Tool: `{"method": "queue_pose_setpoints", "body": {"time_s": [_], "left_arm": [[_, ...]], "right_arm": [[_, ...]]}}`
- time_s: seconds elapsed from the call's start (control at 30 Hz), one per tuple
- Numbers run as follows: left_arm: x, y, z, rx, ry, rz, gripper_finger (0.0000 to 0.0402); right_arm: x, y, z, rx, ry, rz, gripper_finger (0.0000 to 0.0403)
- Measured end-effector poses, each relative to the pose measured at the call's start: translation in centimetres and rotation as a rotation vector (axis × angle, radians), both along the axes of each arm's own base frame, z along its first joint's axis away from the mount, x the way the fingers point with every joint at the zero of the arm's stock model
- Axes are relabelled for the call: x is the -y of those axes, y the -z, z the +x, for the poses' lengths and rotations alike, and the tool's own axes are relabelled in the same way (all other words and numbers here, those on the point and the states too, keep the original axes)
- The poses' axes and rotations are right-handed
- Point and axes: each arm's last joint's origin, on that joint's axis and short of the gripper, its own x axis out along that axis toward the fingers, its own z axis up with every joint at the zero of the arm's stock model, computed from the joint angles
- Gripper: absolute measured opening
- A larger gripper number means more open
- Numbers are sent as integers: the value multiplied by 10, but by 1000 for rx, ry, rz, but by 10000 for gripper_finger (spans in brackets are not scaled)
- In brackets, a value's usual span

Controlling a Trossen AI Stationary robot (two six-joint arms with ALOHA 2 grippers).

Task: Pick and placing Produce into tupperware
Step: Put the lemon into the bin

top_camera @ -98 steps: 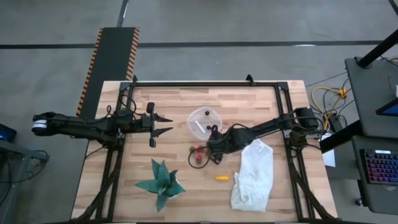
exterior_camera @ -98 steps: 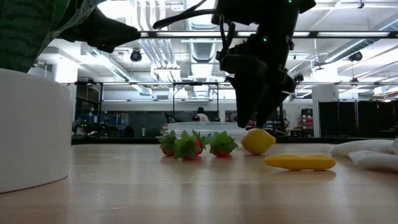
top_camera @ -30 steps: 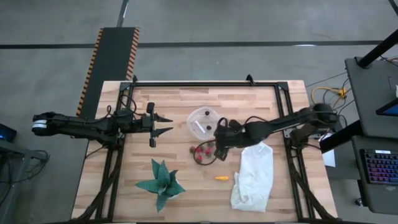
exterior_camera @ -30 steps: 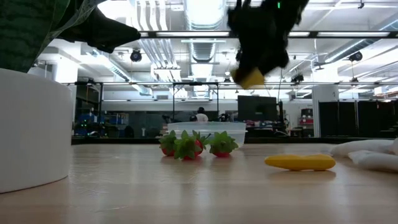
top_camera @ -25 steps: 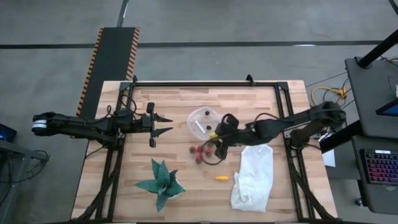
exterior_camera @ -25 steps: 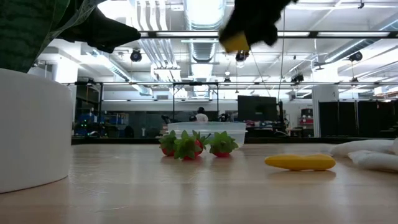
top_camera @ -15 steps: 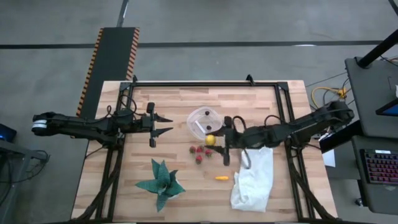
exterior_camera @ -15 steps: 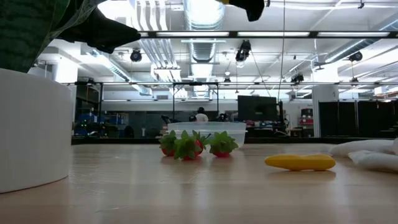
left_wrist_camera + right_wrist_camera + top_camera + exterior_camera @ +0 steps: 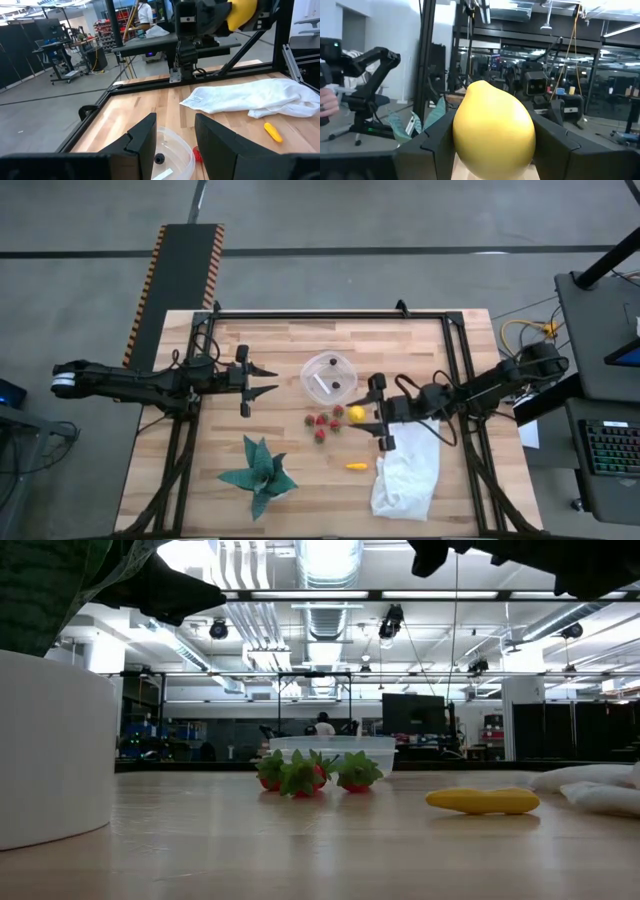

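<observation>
Two grippers are showing in the high view. Left gripper [image 9: 268, 379] is hanging at centre-left, fingers spread, holding nothing. Green plant shape [image 9: 259, 473] is lying at lower left of the bench [image 9: 420, 340]. Tupperware [image 9: 328, 376] is sitting at centre, two dark balls inside. Strawberries [image 9: 321, 425] are lying just below it. Right gripper [image 9: 356, 414] is pinching the lemon [image 9: 356, 413] right of the strawberries. Small orange piece [image 9: 356, 466] and white bag [image 9: 405, 472] are lying at lower right.
</observation>
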Motion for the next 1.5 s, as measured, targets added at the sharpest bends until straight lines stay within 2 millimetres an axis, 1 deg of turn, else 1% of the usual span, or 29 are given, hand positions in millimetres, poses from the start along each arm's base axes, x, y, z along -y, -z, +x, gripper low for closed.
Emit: {"method": "queue_pose_setpoints", "body": {"time_s": [0.2,0.33,0.47,0.53,0.6,0.67,0.73,0.83,0.9,1.1,1.3,1.43,1.5], "left_arm": [[0,0,0,0,0,0,121],[0,0,0,0,0,1,121],[1,-1,0,11,18,21,120],[3,-3,0,27,99,31,115],[6,-7,0,70,211,30,100],[10,-10,-1,110,328,38,79],[13,-12,-1,131,407,44,54],[15,-12,-2,125,429,45,15],[15,-10,-1,111,428,42,5],[15,-10,-1,105,428,37,22],[15,-10,-1,105,425,37,24],[14,-10,-1,106,419,38,24],[14,-10,-1,104,405,38,24]], "right_arm": [[0,-6,6,-13,36,2,193],[1,-5,15,-133,143,-18,193],[2,-8,23,-226,164,-31,193],[2,-11,26,-245,168,-40,193],[3,-14,28,-258,192,-47,193],[7,-16,31,-284,215,-54,193],[13,-17,34,-323,241,-60,193],[25,-17,38,-374,282,-48,193],[36,-14,39,-407,315,-28,193],[76,-8,40,-521,416,32,193],[118,0,40,-664,467,147,193],[142,3,52,-755,463,228,193],[151,6,63,-817,468,241,193]]}}
